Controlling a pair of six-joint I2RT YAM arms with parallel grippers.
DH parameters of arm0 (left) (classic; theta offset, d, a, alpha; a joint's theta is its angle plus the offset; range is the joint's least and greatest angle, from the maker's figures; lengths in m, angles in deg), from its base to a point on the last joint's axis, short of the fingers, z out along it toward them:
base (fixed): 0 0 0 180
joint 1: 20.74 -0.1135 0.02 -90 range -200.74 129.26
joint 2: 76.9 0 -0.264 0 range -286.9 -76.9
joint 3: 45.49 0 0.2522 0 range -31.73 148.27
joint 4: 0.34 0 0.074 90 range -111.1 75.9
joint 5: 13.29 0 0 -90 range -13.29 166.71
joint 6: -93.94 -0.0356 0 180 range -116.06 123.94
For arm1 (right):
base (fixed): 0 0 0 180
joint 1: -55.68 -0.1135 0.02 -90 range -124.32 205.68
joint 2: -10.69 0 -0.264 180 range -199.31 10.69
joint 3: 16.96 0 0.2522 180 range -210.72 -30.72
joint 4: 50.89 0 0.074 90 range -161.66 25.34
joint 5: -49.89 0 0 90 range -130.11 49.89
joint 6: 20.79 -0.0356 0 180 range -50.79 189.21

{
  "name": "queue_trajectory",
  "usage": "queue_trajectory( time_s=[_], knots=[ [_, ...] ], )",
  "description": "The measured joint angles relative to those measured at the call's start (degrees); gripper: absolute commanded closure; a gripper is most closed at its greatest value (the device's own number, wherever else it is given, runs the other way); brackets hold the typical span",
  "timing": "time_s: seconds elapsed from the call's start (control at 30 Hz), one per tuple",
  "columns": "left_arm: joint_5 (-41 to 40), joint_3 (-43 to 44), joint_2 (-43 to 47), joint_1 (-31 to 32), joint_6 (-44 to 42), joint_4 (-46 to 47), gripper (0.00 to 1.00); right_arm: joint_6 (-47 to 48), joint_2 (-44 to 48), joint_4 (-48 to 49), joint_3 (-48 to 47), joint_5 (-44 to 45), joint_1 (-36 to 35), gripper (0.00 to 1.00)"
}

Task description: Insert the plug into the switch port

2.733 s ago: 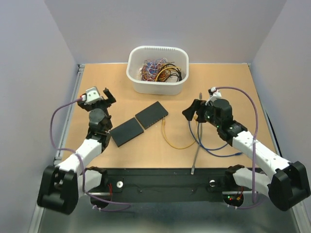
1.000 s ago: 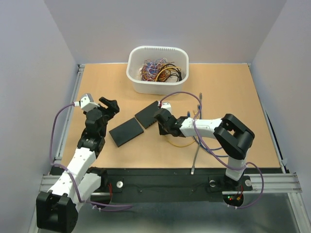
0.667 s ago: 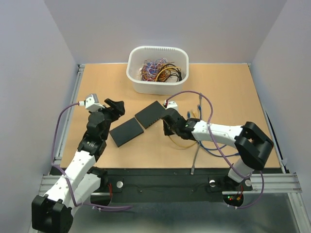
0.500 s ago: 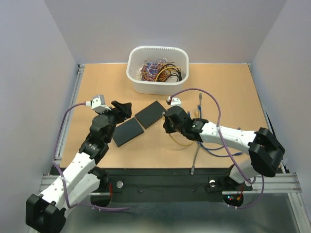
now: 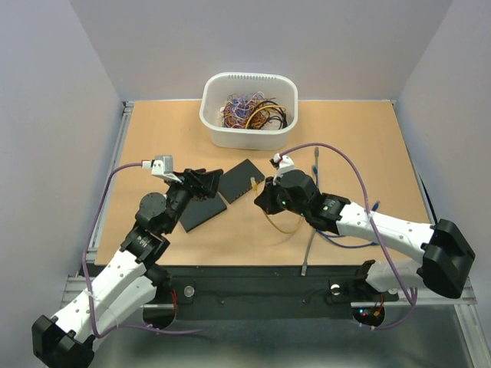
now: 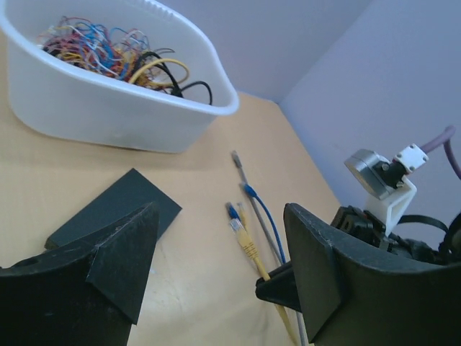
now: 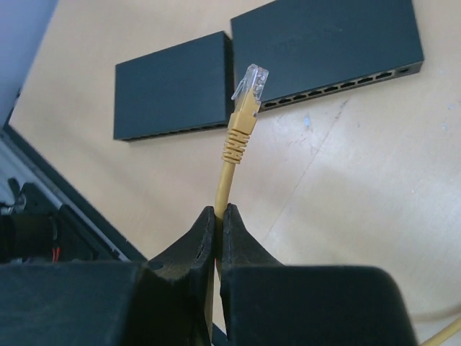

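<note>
Tan board covers the table [image 5: 153, 138] in the top view, with a white bin [image 5: 245, 136] of tangled wires at the far side. Two black switches lie in the middle: the far switch [image 5: 239, 178] and the near switch [image 5: 203, 215], touching corner to corner. The left gripper [image 5: 201, 182] has moved right since half a second ago and now hangs over the near switch's far end, jaws wide and empty. The right gripper [image 5: 262, 198] has shifted slightly toward the robot and is pinched on the yellow cable [image 5: 284, 228]. The plug [image 5: 254, 185] stands above the board just beside the far switch's port edge, not inserted.

From the left wrist, both fingers [image 6: 122, 252] stand far apart with nothing between them. Beyond them lie the far switch [image 6: 115, 209], the bin [image 6: 108, 108], a blue cable [image 6: 253, 196] and a grey cable [image 6: 238, 160]. The plug [image 6: 247, 243] rises from the right gripper [image 6: 277, 285].

From the right wrist, the right gripper [image 7: 218, 213] clamps the yellow cable [image 7: 225, 180] tight below the boot. The plug [image 7: 248, 83] points up and away toward the seam between the near switch [image 7: 173, 86] and the far switch [image 7: 324, 40], short of the port row
</note>
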Motion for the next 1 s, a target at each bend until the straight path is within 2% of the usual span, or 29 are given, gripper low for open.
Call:
queue_trajectory(
  time_s=[0.33, 0.53, 0.7, 1.0],
  knots=[
    [18.82, -5.60, 4.85, 0.02, 2.10, 6.91, 0.20, 1.44, 8.81, 18.21, 11.78, -17.49, -0.02, 1.00],
    [26.62, -10.58, 9.09, 0.28, 4.81, 12.85, 0.27, 1.03, 9.27, 27.39, 14.19, -27.30, -0.02, 0.99],
    [29.83, -14.64, 9.90, 0.33, 7.82, 19.17, 0.31, 0.15, 9.27, 31.89, 14.43, -31.52, -0.02, 1.00],
    [29.81, -16.41, 9.18, 0.35, 9.70, 21.24, 0.31, -0.76, 9.27, 34.99, 14.51, -34.25, -0.02, 1.00]
  ],
)
